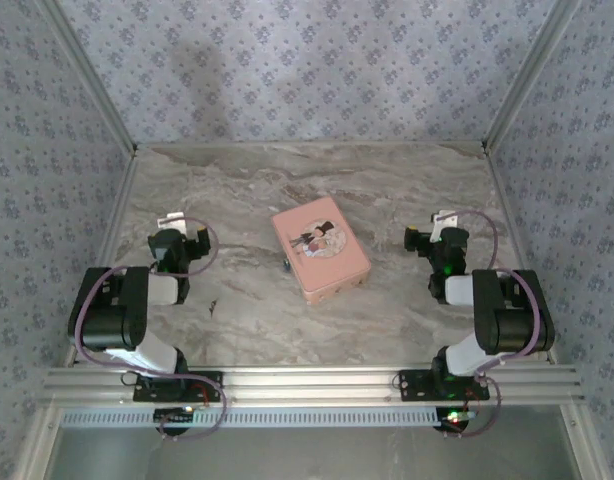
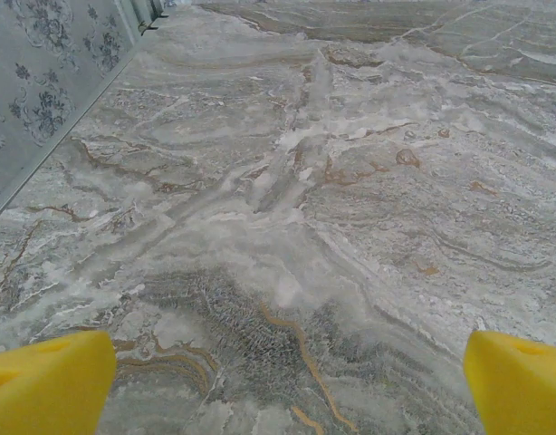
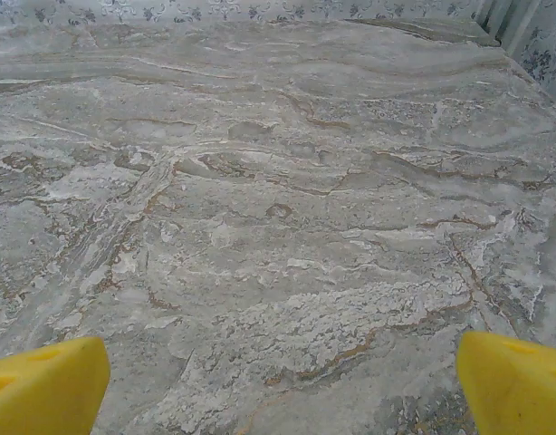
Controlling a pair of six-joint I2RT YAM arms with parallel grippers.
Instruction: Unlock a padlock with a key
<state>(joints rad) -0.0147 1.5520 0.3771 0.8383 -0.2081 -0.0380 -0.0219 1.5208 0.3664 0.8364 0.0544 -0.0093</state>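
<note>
Marble tabletop [image 1: 387, 180] carries a pink tin [image 1: 320, 250] at its middle; the padlock [image 1: 285, 266], a blue-teal speck, sits just beside the tin's left edge; the key [image 1: 213, 307], a dark sliver, lies apart, nearer the left gripper [image 2: 287, 390]; that and the right gripper [image 3: 282, 385] gape wide, yellow fingers [image 2: 47, 381] holding nothing

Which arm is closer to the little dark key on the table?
The left arm: the key lies just right of it, on its side of the tin; the right arm is beyond the tin.
</note>
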